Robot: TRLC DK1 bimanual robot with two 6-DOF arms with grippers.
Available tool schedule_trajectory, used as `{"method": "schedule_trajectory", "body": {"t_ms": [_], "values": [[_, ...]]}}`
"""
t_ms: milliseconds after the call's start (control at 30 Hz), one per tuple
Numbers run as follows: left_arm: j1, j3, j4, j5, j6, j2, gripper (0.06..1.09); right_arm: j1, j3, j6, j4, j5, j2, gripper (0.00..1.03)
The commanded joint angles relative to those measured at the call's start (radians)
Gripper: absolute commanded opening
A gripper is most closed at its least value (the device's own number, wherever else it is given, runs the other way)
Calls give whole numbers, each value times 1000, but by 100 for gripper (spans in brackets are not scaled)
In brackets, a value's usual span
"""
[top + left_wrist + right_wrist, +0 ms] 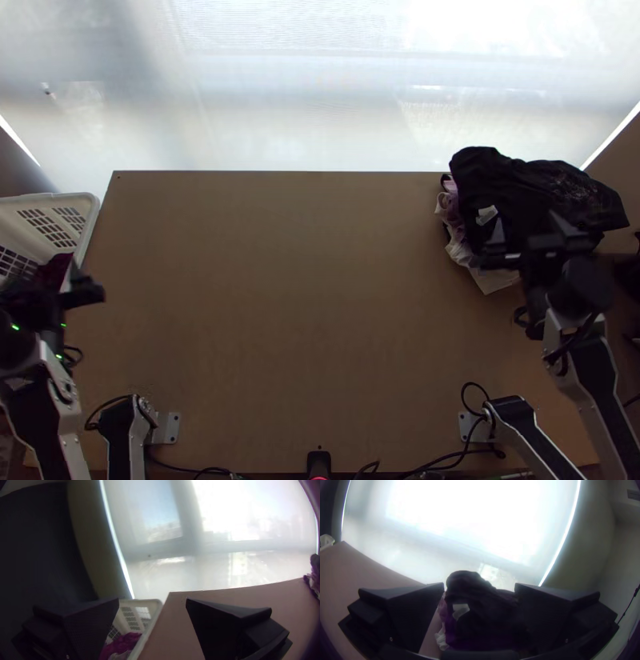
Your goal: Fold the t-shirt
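Observation:
Bunched black cloth lies on a pile of clothes at the table's far right corner; which piece is the t-shirt I cannot tell. My right gripper is over the pile's near side. In the right wrist view my right gripper stands open, with the black cloth beyond and between its fingers, not visibly held. My left gripper is at the table's left edge beside the basket. Its fingers stand wide apart in the left wrist view, where the left gripper has nothing between them.
A white basket with magenta cloth inside stands at the table's left edge. Pale and lilac clothes stick out under the black cloth. The bare wooden table stretches between the arms. Cables run along its near edge.

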Motion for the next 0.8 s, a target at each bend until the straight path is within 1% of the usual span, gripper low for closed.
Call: {"method": "schedule_trajectory", "body": {"t_ms": [0, 67, 100, 200, 233, 267, 333, 433, 633, 733, 767], "values": [[431, 288, -129, 9, 0, 346, 104, 38, 424, 80, -276, 56, 288, 98], [492, 405, -248, 13, 4, 518, 104, 38, 545, 120, -410, 56, 386, 98], [515, 448, -280, 21, 23, 589, 104, 39, 595, 131, -451, 56, 418, 98], [521, 527, -324, 19, 103, 761, 104, 81, 705, 131, -511, 55, 475, 98], [520, 567, -376, 19, 130, 824, 104, 101, 748, 134, -543, 53, 495, 98], [518, 596, -395, 19, 135, 876, 104, 113, 791, 154, -585, 52, 515, 98], [517, 633, -409, 18, 178, 957, 104, 147, 858, 188, -651, 47, 546, 98], [520, 671, -416, 18, 270, 1093, 104, 188, 906, 192, -695, 46, 570, 98], [553, 805, -455, 18, 422, 1431, 104, 194, 953, 207, -729, 24, 622, 98], [561, 946, -554, 16, 488, 1617, 103, 205, 970, 197, -758, 21, 670, 98], [561, 984, -565, 12, 503, 1669, 103, 203, 992, 192, -781, 19, 691, 98]]}}
